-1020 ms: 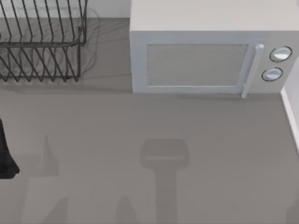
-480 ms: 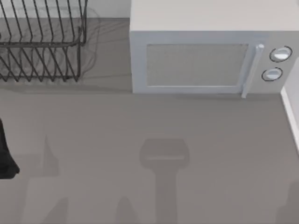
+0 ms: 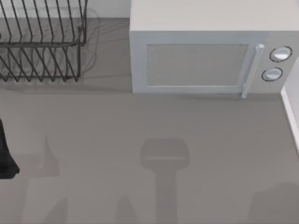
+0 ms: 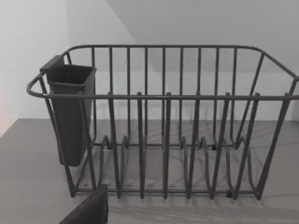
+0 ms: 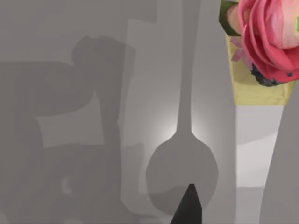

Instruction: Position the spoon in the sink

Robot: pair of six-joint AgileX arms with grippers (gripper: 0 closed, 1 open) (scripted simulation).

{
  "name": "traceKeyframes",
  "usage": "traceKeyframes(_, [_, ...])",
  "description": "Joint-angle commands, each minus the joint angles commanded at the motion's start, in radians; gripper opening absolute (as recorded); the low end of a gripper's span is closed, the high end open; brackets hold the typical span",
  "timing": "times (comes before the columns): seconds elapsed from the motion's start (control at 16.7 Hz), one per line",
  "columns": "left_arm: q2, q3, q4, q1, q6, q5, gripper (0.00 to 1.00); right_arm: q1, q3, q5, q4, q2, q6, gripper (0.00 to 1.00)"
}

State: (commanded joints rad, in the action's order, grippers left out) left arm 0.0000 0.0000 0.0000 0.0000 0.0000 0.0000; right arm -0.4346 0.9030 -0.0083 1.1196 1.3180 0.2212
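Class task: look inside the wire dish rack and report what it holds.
A dark cutlery cup hangs at one end of the dish rack; the slots hold no dishes. The cup's inside is hidden.

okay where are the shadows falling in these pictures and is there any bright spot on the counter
Top view: soft grey shadows lie across the counter in front of the microwave, and the dish rack casts thin lines. Right wrist view: a pale glow surrounds the spoon, with blocky shadows beside it. Left wrist view: even light, faint wire shadows under the rack.
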Motion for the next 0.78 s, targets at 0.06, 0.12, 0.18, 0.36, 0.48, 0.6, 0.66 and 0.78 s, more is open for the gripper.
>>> traceKeyframes(0.06, [0.0,0.0,0.0,0.0,0.0,0.0,1.0,0.0,0.004,0.0,0.006,-0.004,0.0,0.0])
traceKeyframes(0.12, [0.0,0.0,0.0,0.0,0.0,0.0,1.0,0.0,0.004,0.0,0.006,-0.004,0.0,0.0])
traceKeyframes(0.18, [0.0,0.0,0.0,0.0,0.0,0.0,1.0,0.0,0.004,0.0,0.006,-0.004,0.0,0.0])
traceKeyframes(0.36, [0.0,0.0,0.0,0.0,0.0,0.0,1.0,0.002,0.012,0.0,0.008,0.009,-0.004,0.0])
traceKeyframes(0.48, [0.0,0.0,0.0,0.0,0.0,0.0,1.0,0.007,0.064,0.0,0.033,0.058,-0.014,0.0])
traceKeyframes(0.6, [0.0,0.0,0.0,0.0,0.0,0.0,1.0,0.018,0.16,0.002,0.073,0.149,-0.031,0.0])
traceKeyframes(0.66, [0.0,0.0,0.0,0.0,0.0,0.0,1.0,0.026,0.224,0.003,0.098,0.206,-0.041,0.0])
traceKeyframes(0.78, [0.0,0.0,0.0,0.0,0.0,0.0,1.0,0.046,0.383,0.005,0.155,0.336,-0.064,0.0])
